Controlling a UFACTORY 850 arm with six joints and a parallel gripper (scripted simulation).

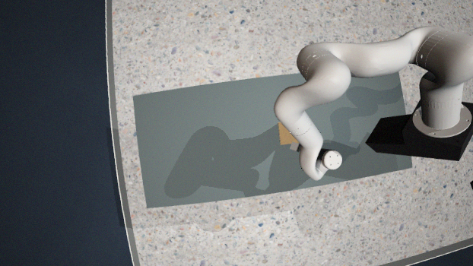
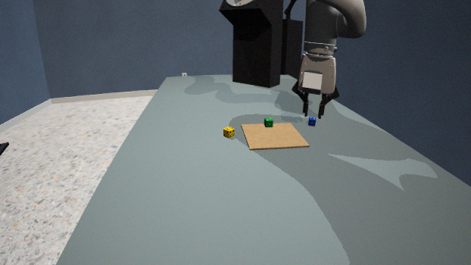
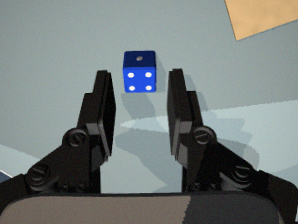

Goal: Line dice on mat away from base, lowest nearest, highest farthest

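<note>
The gripper (image 2: 313,115) (image 3: 141,106) points down, part-way open, with nothing between its fingers. Its fingertips are a little above and close to the blue die (image 2: 312,121) (image 3: 140,72). In the wrist view that die lies just ahead of the finger gap; its bright top shows four and a darker side shows one. The tan mat (image 1: 286,137) (image 2: 278,138) (image 3: 270,17) lies flat on the table. The green die (image 2: 269,122) stands on it near its far edge; its number is hard to read. The yellow die (image 2: 229,132) stands off the mat, to its left in the exterior view.
The robot's base (image 1: 441,131) stands on a black block at one end of the grey-green table (image 1: 171,114) (image 2: 170,170), the far end in the exterior view. The arm hides part of the mat and the dice from the top view. Arm shadows cross the table.
</note>
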